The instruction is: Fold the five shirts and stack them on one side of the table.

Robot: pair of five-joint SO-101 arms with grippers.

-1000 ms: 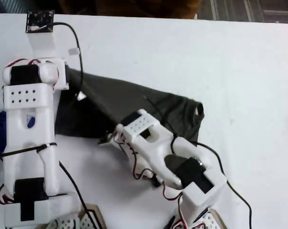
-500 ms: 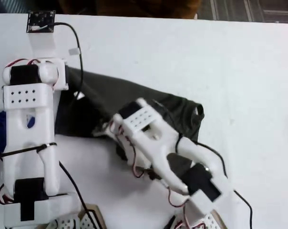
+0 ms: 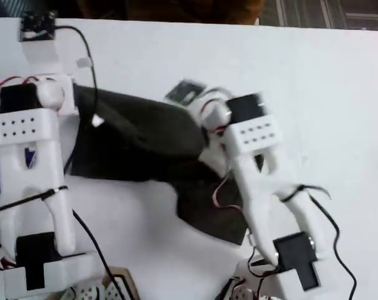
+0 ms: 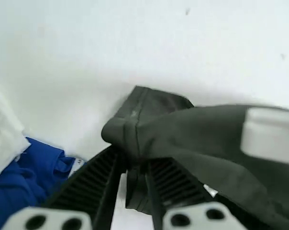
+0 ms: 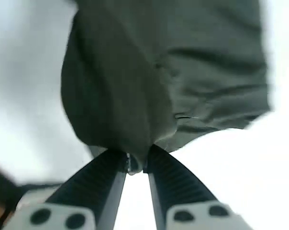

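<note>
Status at that frame: one dark green shirt [image 3: 139,137] lay on the white table [image 3: 326,75], around the middle and between the two arms. It ran from the left arm [image 3: 26,156] across to the right arm [image 3: 258,162]. Its near right corner trailed toward the near edge, just left of the right arm.

Left gripper [image 4: 130,160]: black ribbed fingers [image 4: 94,175] were pinched on a hemmed edge of the shirt, with cloth bunched just beyond the tips. The rest of the shirt spread away to the right.

Right gripper [image 5: 136,163]: the jaws were pressed together on a thick fold of the same shirt, with fabric bulging out past the tips. In the high view I saw that end of the shirt gathered at the arm's wrist, toward the far side.

A blue cloth [image 4: 25,177] sat at the left edge of the table, beside the left arm and apart from the green shirt. A white cloth [image 4: 3,139] was touching it. I couldn't tell whether either was folded.
</note>
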